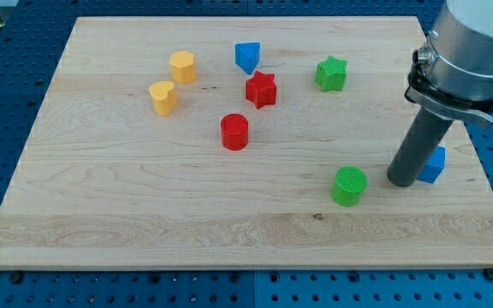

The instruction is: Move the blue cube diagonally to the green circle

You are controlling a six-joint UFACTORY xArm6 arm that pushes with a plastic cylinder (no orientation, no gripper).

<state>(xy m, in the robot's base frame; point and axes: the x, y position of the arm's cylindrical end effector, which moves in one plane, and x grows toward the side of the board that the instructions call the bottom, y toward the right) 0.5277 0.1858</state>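
- At the view's lower right, the green circle (349,186) lies flat on the wooden board (144,214), just left of my tip (401,182).
- My tip is a bare rod with no jaws to open or shut; it stands between the circle and the blue cube (435,165), touching or nearly touching the cube's left side.
- The step in hand looks like positioning: next I judge the tip must round the cube to its far right side, then push toward the circle.
- Farther up sit a red cylinder (234,132), red star (261,90), green star (331,74), blue triangular block (246,57) and two yellow blocks (173,81).
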